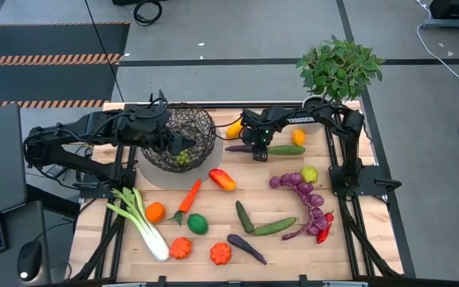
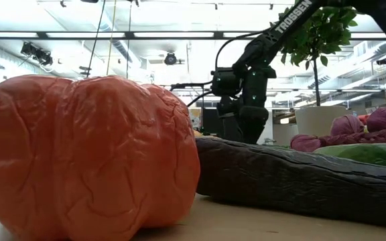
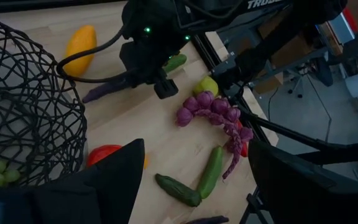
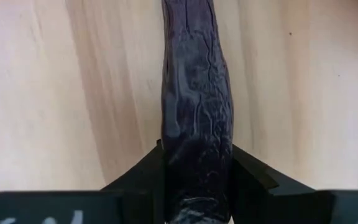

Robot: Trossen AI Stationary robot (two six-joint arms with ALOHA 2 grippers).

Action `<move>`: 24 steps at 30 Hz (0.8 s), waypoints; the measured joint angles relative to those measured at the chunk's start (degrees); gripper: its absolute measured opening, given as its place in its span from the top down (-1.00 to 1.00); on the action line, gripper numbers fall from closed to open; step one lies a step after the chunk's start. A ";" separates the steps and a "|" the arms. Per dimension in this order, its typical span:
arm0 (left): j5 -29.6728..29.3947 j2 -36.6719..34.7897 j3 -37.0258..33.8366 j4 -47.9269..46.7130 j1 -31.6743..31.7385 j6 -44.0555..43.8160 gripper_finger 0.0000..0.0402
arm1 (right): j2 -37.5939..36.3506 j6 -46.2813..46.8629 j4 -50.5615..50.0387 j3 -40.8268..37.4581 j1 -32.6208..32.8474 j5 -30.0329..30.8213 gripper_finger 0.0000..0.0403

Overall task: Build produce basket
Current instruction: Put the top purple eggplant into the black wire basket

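Nearest us, most produce (image 1: pixel 261 227) lies loose on the table (image 1: pixel 357 255), not yet basketed. Further back, the right gripper (image 4: pixel 196 186) pinches a dark purple aubergine (image 4: pixel 194 112) flat on the wood, fingers snug on both sides, likely for lifting. The dark wire basket (image 1: pixel 178 137) sits at the back left holding green grapes (image 1: pixel 183 158), the left gripper (image 1: pixel 166 142) open, empty, at its rim.

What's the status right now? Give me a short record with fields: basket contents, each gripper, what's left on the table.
basket: on the table, green grapes inside
right gripper: down at the table, fingers against both sides of a purple aubergine lying on the wood
left gripper: open, at the basket, holding nothing
remaining produce: leek, carrot, cucumbers, purple onions and more, outside the basket
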 joint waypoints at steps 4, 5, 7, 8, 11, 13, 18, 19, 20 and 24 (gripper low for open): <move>0.00 0.00 0.00 0.01 0.00 0.03 -0.46 | -0.44 0.02 -0.69 0.76 0.90 0.40 0.34; 0.00 0.00 0.00 0.00 0.00 0.04 -0.46 | -0.86 0.02 -0.93 1.32 1.20 0.40 0.33; 0.02 0.00 0.00 0.00 0.00 0.07 -0.46 | -1.93 0.00 -1.46 2.91 1.69 0.38 0.32; 0.02 0.00 0.00 0.00 0.00 0.19 -0.46 | -2.50 0.02 -1.71 3.78 1.93 0.36 0.32; 0.02 0.00 0.00 -0.04 0.00 0.68 -0.46 | -4.50 0.84 -2.27 6.78 2.59 0.36 0.34; 0.04 0.00 0.00 -0.14 0.00 0.70 -0.46 | -5.73 2.53 -2.30 8.97 2.90 0.35 0.34; 0.02 0.00 0.00 -0.42 0.00 0.70 -0.46 | -7.00 6.65 -5.55 14.40 3.54 0.12 0.32; 0.04 -0.02 0.00 -0.42 0.00 0.68 -0.46 | -7.04 7.08 -7.36 15.36 3.69 0.16 0.32; 0.04 -0.02 0.00 -0.42 0.00 0.69 -0.46 | -7.04 7.45 -9.31 16.36 3.75 0.39 0.32; 0.40 -0.02 0.00 -0.39 0.00 1.01 -0.46 | -7.06 8.01 -14.47 19.11 4.24 1.53 0.32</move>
